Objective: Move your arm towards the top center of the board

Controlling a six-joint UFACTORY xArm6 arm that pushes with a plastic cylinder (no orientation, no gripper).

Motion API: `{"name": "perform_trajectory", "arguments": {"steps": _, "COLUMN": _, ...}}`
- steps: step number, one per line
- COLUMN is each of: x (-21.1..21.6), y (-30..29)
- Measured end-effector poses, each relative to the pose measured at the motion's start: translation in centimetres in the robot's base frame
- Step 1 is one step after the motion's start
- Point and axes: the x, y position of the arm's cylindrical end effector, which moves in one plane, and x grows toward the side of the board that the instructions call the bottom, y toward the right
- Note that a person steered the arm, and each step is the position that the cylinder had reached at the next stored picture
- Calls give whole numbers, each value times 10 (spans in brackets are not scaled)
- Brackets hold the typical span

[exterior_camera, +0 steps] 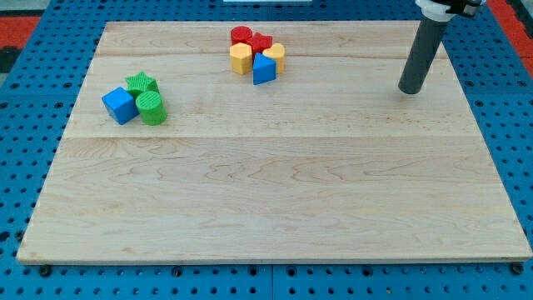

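Note:
My tip (410,90) rests on the wooden board (275,183) near the view's upper right. It stands well to the right of a cluster at the top centre: a red cylinder (241,36), a red star (261,42), a yellow hexagonal block (241,59), a yellow heart (275,55) and a blue triangular block (263,69). These blocks touch one another. At the view's left sits a second cluster: a blue cube (120,105), a green star (141,83) and a green cylinder (151,109). My tip touches no block.
The board lies on a blue pegboard table (25,125) that shows on all sides. The arm's white wrist (445,7) enters from the view's top right.

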Motion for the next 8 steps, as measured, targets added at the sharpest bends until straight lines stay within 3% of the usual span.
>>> {"name": "perform_trajectory", "arguments": {"steps": 1, "x": -3, "y": 0}}
{"name": "perform_trajectory", "arguments": {"steps": 3, "x": -88, "y": -19}}
{"name": "perform_trajectory", "arguments": {"steps": 5, "x": -159, "y": -132}}
{"name": "perform_trajectory", "arguments": {"steps": 7, "x": -163, "y": -217}}
{"name": "perform_trajectory", "arguments": {"steps": 8, "x": -163, "y": -219}}
